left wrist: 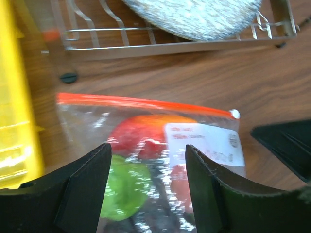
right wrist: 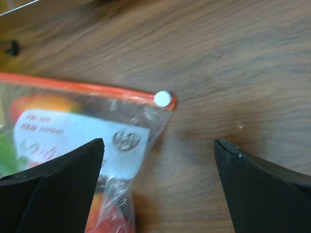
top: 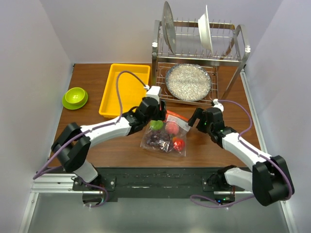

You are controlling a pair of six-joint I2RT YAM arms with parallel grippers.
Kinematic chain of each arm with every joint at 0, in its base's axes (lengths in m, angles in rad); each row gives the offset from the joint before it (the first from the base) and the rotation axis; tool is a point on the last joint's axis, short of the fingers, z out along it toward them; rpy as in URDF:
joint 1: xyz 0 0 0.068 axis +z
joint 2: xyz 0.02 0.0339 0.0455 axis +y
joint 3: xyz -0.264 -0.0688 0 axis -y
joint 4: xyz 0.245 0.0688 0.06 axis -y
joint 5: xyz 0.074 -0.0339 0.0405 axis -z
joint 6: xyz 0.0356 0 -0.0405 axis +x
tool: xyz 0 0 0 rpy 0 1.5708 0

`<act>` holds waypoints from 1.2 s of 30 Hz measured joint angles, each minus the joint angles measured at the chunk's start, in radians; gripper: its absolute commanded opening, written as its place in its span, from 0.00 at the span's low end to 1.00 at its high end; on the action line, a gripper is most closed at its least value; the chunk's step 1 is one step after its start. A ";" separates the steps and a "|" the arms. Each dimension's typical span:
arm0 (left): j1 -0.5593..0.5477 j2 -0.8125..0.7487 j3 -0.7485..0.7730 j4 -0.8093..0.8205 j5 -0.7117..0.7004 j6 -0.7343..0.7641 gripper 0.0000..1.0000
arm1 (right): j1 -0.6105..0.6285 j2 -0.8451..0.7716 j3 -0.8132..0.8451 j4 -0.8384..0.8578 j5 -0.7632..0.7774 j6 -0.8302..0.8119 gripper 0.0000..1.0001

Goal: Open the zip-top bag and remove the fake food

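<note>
Ok, nearest first, everything placed off the zip-top bag (top: 164, 138). The bag lies flat on the table (top: 121, 151) between the two arms, zip edge on its far side.

Fake food is all inside it:
- Near end: grape bunch (top: 156, 139) and red tomato (top: 179, 144).
- Behind those: green fruit (top: 156, 124) and pink peach (top: 172, 127).
- Far end: orange piece (top: 176, 116), up against the orange-red zip strip (left wrist: 141, 103).

The strip looks sealed along the visible stretch, with a white slider (right wrist: 162, 98) at its right end. A white label (left wrist: 201, 141) sits on the bag just under that slider.

Left gripper (left wrist: 147, 148) is over the bag's far-left part, fingers spread above the green fruit and holding nothing. Can't tell if the pads touch the plastic. Right gripper (right wrist: 159, 141) is at the bag's far-right corner, jaws wide apart and empty, with the slider corner between them.

Beyond the bag to the left is the yellow tray (top: 133, 87), with the lime-green bowl (top: 75, 97) further left. Straight behind the bag stands the dish rack (top: 233, 53), with a speckled plate (top: 188, 81) on the lower tier and two plates (top: 168, 26) upright on top.
</note>
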 measured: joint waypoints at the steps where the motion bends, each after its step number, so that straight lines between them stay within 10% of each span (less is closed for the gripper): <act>1: -0.019 0.020 0.019 0.002 0.003 0.008 0.63 | -0.016 0.019 0.000 0.007 -0.004 0.001 0.98; 18: -0.252 0.331 0.203 0.021 -0.086 0.122 0.25 | -0.101 0.243 0.103 0.109 -0.049 -0.006 0.88; 36: -0.256 -0.225 -0.354 -0.016 -0.008 0.047 0.24 | 0.149 0.192 0.053 0.132 -0.240 -0.117 0.71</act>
